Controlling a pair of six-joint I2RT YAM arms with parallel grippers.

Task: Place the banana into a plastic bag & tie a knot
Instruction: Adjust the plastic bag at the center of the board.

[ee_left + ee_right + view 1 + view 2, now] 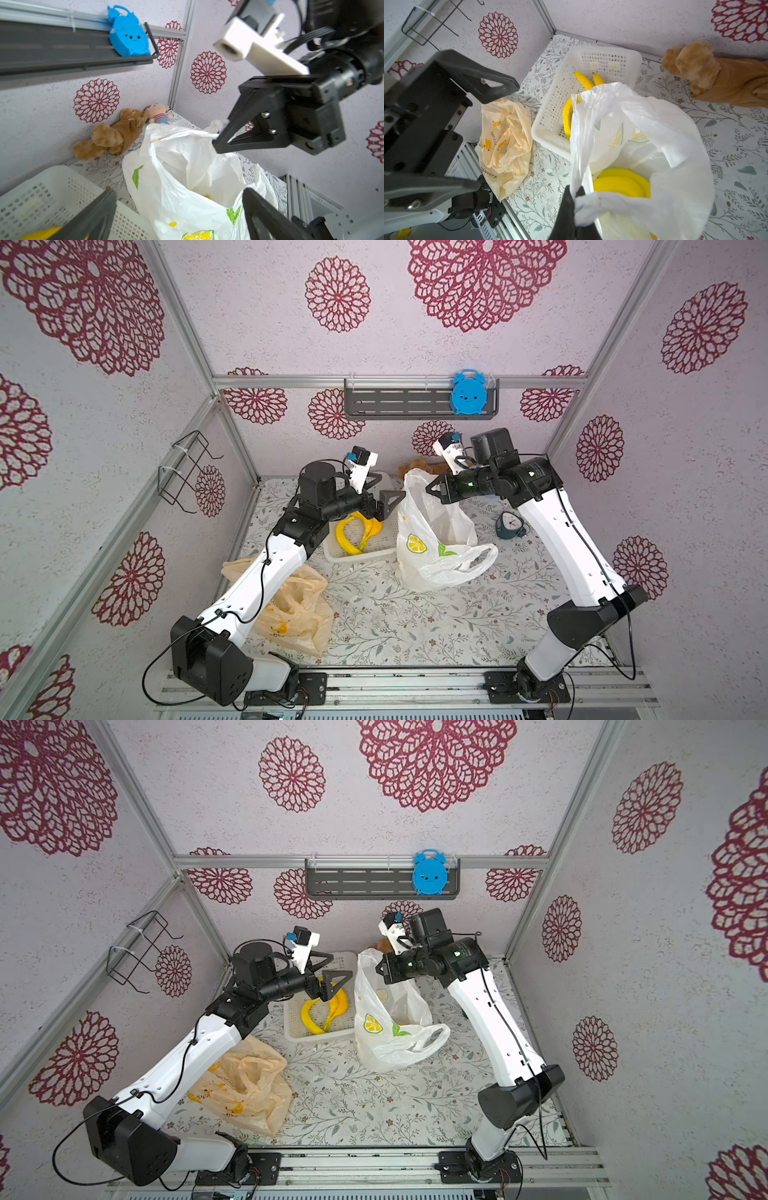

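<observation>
Inside the white bag (675, 135), banana (620, 182) lies flat; right gripper (573, 199) pinches rim.

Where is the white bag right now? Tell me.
In a top view the white bag stands mid-table, just right of the basket and left of the small dark clock, its upper edge pinched in the right gripper.

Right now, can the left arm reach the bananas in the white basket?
Probably yes: left pincer is open just above the basket, nothing covers the bananas, and the lemon-print bag hangs beside it.
</observation>
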